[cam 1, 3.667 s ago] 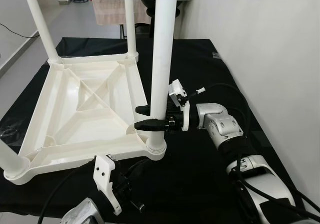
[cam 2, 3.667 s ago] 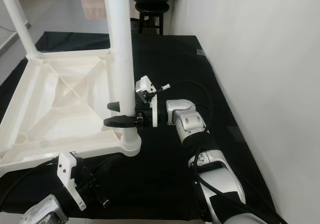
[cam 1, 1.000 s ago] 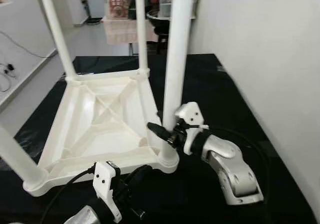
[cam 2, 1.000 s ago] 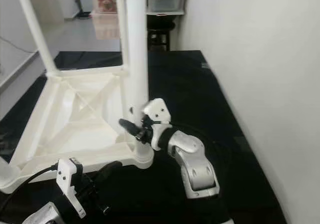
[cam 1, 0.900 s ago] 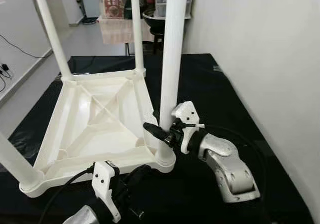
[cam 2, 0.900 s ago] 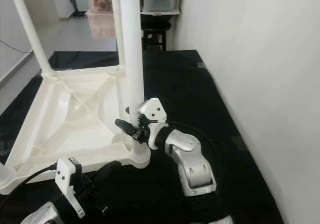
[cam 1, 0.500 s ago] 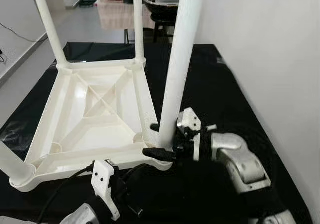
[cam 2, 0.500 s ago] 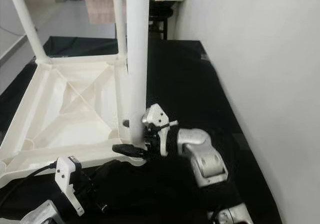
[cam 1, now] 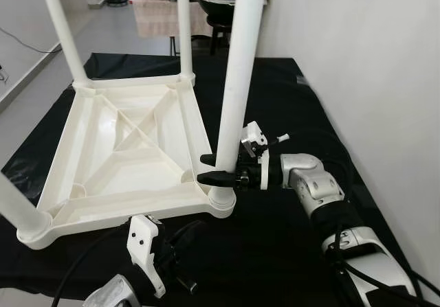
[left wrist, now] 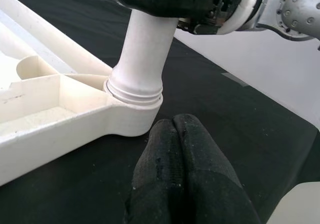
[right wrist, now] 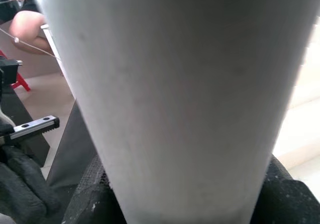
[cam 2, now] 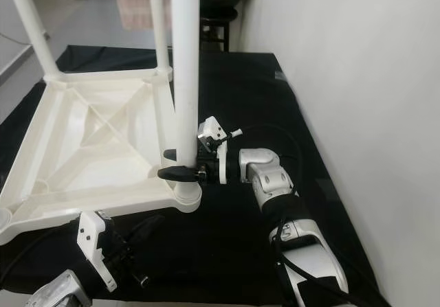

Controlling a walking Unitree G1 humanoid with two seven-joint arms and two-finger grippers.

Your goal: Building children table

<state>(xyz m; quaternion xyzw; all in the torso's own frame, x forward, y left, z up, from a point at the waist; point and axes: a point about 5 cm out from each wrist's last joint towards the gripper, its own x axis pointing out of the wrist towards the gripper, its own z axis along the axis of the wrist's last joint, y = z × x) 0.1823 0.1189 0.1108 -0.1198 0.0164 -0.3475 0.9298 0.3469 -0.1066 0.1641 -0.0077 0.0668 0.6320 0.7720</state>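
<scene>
The right claw (cam 1: 218,169) is clamping the white leg (cam 1: 237,80) standing in the overturned table's (cam 1: 130,149) corner socket on the black desk (cam 1: 289,101). The left claw (left wrist: 175,149), fingers pressed together, is hovering beside that socket.

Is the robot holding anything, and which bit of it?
The right gripper holds the white table leg low down, just above its corner socket. The left gripper holds nothing.
</scene>
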